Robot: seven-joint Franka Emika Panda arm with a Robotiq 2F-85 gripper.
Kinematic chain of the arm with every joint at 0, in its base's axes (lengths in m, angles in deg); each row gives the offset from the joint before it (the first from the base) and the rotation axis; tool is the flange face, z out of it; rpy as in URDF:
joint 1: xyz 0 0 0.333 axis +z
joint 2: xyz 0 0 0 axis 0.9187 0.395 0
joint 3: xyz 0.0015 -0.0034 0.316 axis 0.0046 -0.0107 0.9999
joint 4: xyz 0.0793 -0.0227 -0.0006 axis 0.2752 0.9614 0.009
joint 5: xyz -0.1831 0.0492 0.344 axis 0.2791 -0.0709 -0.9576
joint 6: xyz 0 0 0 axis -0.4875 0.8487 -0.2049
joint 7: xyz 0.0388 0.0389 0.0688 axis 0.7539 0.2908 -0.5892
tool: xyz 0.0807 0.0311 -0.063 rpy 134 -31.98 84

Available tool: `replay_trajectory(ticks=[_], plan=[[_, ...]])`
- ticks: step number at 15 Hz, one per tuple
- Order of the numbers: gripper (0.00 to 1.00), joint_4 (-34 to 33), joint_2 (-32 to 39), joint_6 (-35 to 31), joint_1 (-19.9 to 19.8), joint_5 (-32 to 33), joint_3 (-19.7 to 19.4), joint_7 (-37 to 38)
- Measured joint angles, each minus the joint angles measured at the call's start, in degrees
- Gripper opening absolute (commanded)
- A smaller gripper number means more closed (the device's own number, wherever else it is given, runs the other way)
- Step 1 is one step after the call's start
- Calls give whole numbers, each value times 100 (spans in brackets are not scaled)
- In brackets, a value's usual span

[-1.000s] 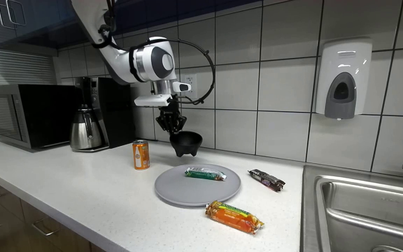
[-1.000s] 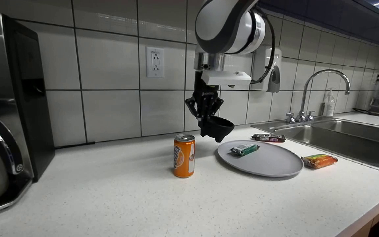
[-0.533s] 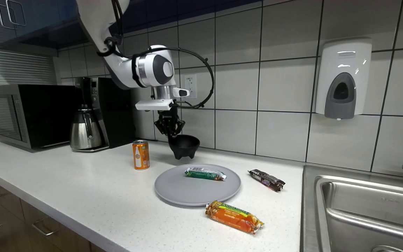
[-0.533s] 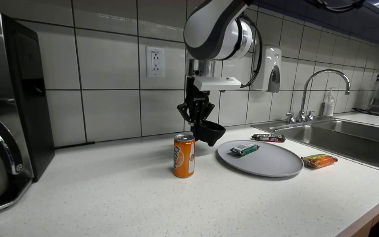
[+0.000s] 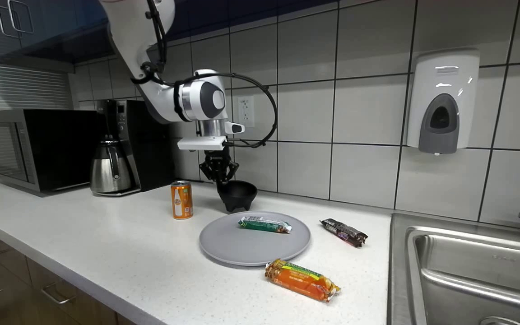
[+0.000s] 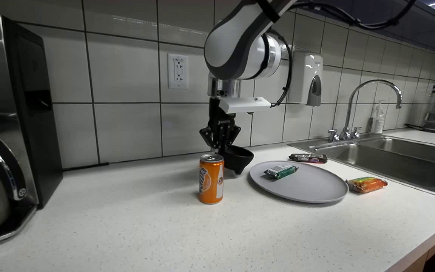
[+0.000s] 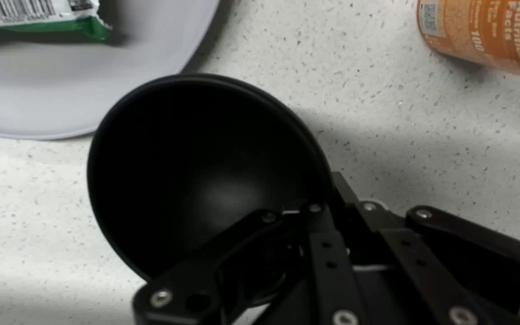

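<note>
Bowl (image 7: 197, 158), blk, qty 1: lower than a sec ago, beside plate (image 5: 237, 249), nr can (image 5: 182, 201); touching counter (image 5: 120, 243) or not, unclear. Gripper (image 7: 331, 196): fingers narrow, pinching bowl rim. Plate, can: unmoved.

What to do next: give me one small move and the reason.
Probably ease the gripper slightly down: it's shut on the rim of the round matte-black bowl, whose feet seem close to, but not clearly touching, the speckled white countertop.
</note>
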Motion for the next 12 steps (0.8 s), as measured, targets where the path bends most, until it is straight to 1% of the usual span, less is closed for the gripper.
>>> replay_trajectory(ticks=[2, 3, 4, 5, 12], plan=[[2, -75, 79, 25, 0, 0, 2, -61], [34, -112, 116, 40, 1, 0, 3, -81], [35, -147, 151, 58, 1, 0, 3, -104], [40, -185, 181, 75, 2, 0, 3, -119], [93, -336, 280, 113, 4, 0, 3, -162]])
